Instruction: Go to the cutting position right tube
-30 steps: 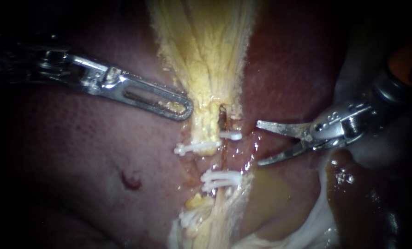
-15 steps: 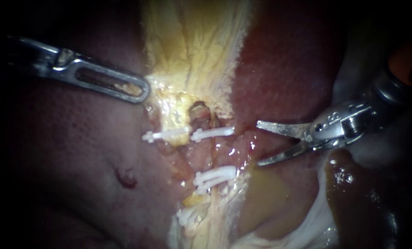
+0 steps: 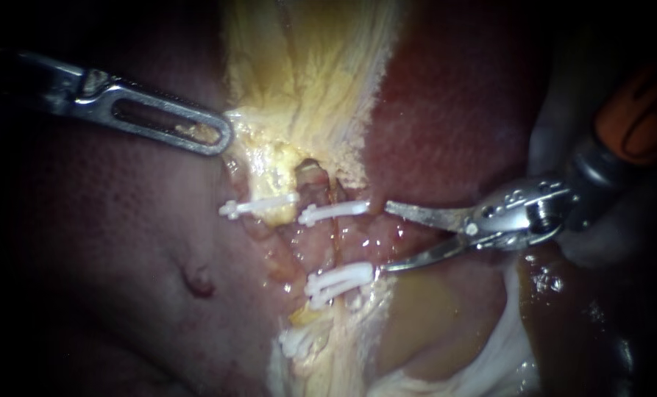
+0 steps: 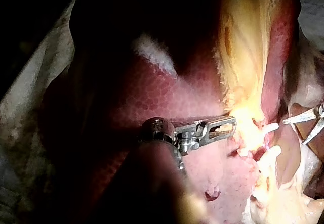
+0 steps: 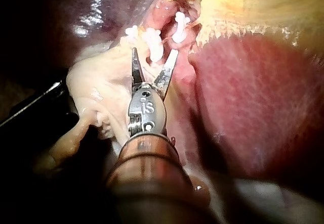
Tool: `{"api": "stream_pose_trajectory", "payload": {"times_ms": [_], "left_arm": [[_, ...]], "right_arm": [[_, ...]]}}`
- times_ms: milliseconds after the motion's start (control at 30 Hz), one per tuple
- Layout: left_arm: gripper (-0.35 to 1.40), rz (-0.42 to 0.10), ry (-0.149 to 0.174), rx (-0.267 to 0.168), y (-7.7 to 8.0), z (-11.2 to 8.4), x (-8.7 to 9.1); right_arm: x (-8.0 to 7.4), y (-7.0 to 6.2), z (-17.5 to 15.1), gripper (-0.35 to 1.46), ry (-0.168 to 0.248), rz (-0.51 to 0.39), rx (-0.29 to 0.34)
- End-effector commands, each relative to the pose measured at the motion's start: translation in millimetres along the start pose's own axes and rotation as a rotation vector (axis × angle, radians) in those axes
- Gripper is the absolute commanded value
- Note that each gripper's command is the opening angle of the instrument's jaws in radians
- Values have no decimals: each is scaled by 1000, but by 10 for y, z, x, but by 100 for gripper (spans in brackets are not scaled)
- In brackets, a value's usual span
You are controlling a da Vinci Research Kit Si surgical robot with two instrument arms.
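Observation:
Two tubes run down from the yellow gallbladder point(image 3: 306, 73), each crossed by white clips. The right tube point(image 3: 335, 246) shows between an upper clip point(image 3: 335, 212) and a lower pair of clips point(image 3: 339, 281). My right instrument point(image 3: 385, 237) has curved blades that stand open just right of that stretch. Its lower blade tip reaches the end of the lower clips. The right wrist view shows the same open blades point(image 5: 152, 62) with a clip point(image 5: 154, 44) just ahead of them. My left instrument point(image 3: 221, 140) is shut on the gallbladder's edge and holds it to the left, as the left wrist view point(image 4: 228, 129) also shows.
Dark red liver point(image 3: 107, 242) surrounds the tubes, with a small red spot point(image 3: 196, 281) on it. A clip point(image 3: 258, 206) crosses the left tube, and another clip point(image 3: 299, 342) lies lower. Brown fluid point(image 3: 431, 309) and pale tissue point(image 3: 505, 353) lie below the right instrument.
My left instrument pulled the gallbladder's edge left and up, spreading the two tubes apart. My right instrument, blades still open, has moved left and slightly down toward the right tube.

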Motion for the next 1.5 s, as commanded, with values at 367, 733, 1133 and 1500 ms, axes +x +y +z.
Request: {"api": "stream_pose_trajectory", "payload": {"times_ms": [367, 733, 1133, 1500], "left_arm": [[-35, 1, -1, -2, 0, 2, 2], [-35, 1, -1, -3, 0, 2, 2], [-35, 1, -1, -2, 0, 1, 3], [-35, 2, -1, -2, 3, 2, 3]], "right_arm": [[-26, 15, 36, 133, -66, 74, 66], [-30, 36, 74, 133, -71, 103, 109], [-22, 48, 97, 134, 26, 107, 242], [-17, 42, 99, 131, 120, 86, 383]]}}
